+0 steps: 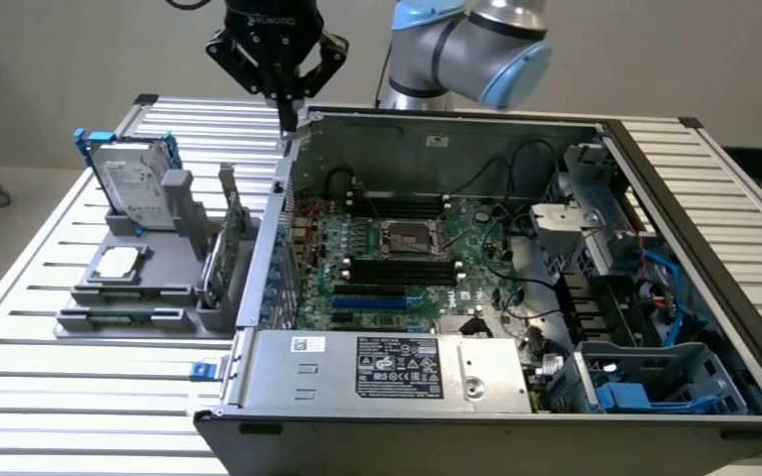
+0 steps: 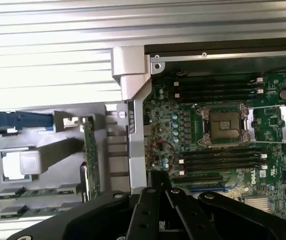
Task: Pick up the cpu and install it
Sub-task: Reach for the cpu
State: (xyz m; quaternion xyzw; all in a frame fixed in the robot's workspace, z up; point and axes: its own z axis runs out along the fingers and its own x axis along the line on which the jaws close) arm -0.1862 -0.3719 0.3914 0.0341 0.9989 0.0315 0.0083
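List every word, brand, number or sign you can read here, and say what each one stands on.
"ROBOTIQ": on the body of the gripper, partly cut off at the top of the exterior view.
"DELL": printed on the motherboard, wrist view.
Too small to read: the print on the power supply label, the white sticker beside it, and the label on the hard drive.

Exterior view looks obliquely down on the computer case [image 1: 395,144]; wrist view faces straight down (both share the socket [image 2: 222,123]).
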